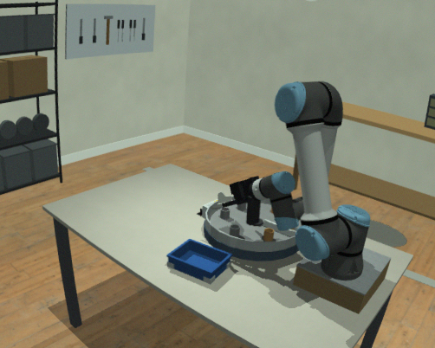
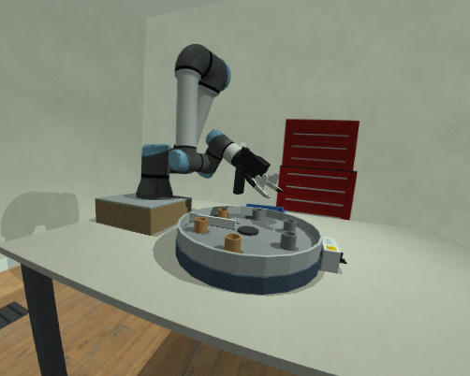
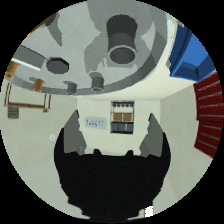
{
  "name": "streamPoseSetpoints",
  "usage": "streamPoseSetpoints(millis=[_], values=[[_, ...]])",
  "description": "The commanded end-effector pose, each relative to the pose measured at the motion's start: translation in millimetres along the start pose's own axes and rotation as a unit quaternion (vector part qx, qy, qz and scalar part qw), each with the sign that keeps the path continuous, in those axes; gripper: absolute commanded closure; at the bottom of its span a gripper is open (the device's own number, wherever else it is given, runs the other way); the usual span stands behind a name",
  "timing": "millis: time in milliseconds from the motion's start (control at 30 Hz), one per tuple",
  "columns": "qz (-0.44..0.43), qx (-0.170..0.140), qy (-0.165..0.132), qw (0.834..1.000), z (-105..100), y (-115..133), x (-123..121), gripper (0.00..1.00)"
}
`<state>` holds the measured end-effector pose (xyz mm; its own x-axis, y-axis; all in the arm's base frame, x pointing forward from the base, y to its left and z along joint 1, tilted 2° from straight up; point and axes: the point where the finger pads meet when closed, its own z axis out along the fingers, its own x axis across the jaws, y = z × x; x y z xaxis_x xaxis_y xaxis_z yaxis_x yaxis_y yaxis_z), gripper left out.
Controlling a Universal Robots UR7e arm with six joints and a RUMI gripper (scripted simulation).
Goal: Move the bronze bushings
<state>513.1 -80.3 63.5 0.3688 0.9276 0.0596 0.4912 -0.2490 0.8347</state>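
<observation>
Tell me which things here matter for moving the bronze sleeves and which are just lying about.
Job: bronze sleeves, steel sleeves, turntable, blue crate, gripper with jaws open.
Lying about: red tool chest, shelf rack, wall tool board.

A shelf rack [image 1: 58, 108], tool board [image 1: 109, 30], wooden bench [image 1: 388, 121] and red tool cabinet [image 2: 318, 168] line the walls.
</observation>
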Motion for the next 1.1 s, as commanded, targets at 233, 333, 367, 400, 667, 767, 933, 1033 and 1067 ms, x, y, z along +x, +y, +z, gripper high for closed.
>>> streamPoseSetpoints(millis=[233, 333, 367, 400, 667, 767, 933, 1033, 1067], values=[[0.0, -0.001, 0.0, 1.0, -0.1, 0.4, 0.0, 0.0], [0.0, -0.001, 0.0, 1.0, -0.1, 0.4, 0.0, 0.0], [0.0, -0.001, 0.0, 1.0, -0.1, 0.4, 0.0, 0.0], [0.0, -0.001, 0.0, 1.0, -0.1, 0.4, 0.0, 0.0], [0.0, 0.0, 0.0, 1.0, 0.1, 0.4, -0.2, 0.0], [0.001, 0.001, -0.001, 1.0, 0.7, 0.3, -1.3, 0.0], [0.003, 0.009, -0.005, 1.0, 3.7, -0.4, -6.0, 0.0], [0.006, 0.016, -0.009, 1.0, 6.7, -1.0, -11.1, 0.0], [0.006, 0.016, -0.009, 1.0, 6.7, -1.0, -11.1, 0.0]])
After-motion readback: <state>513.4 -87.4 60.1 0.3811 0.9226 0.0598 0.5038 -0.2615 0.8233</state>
